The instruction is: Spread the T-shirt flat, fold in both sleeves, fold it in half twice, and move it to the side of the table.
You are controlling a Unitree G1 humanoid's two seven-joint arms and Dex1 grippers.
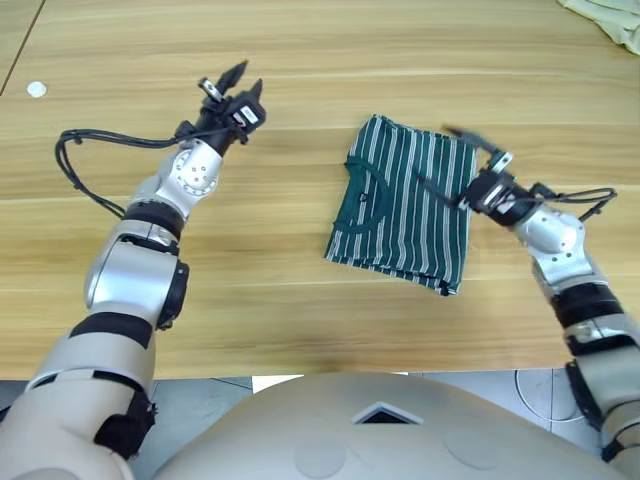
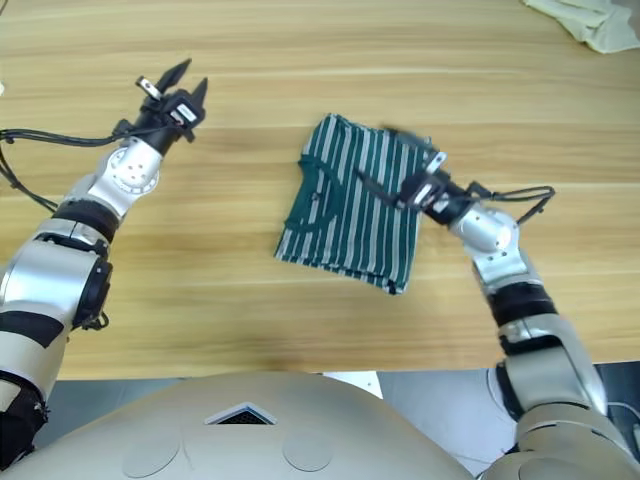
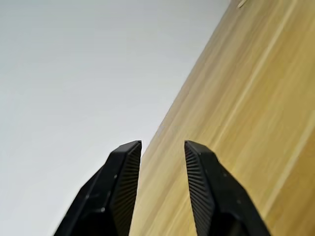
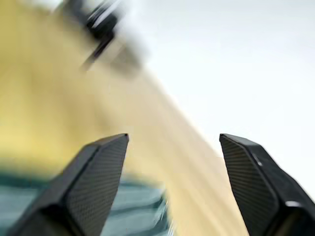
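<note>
A green T-shirt (image 1: 405, 205) with white stripes lies folded into a small rectangle in the middle of the wooden table (image 1: 300, 60), its collar facing my left. My right gripper (image 1: 438, 158) hovers open just over the shirt's right edge, nothing between its fingers (image 4: 93, 182); the green fabric (image 4: 133, 216) shows below them in the right wrist view. My left gripper (image 1: 240, 85) is raised well to the left of the shirt, its fingers (image 3: 123, 182) slightly apart and holding nothing.
A pale crumpled cloth (image 1: 610, 20) lies at the table's far right corner. A small white disc (image 1: 37, 89) sits at the far left. Black cables (image 1: 90, 150) loop off my left wrist over the table.
</note>
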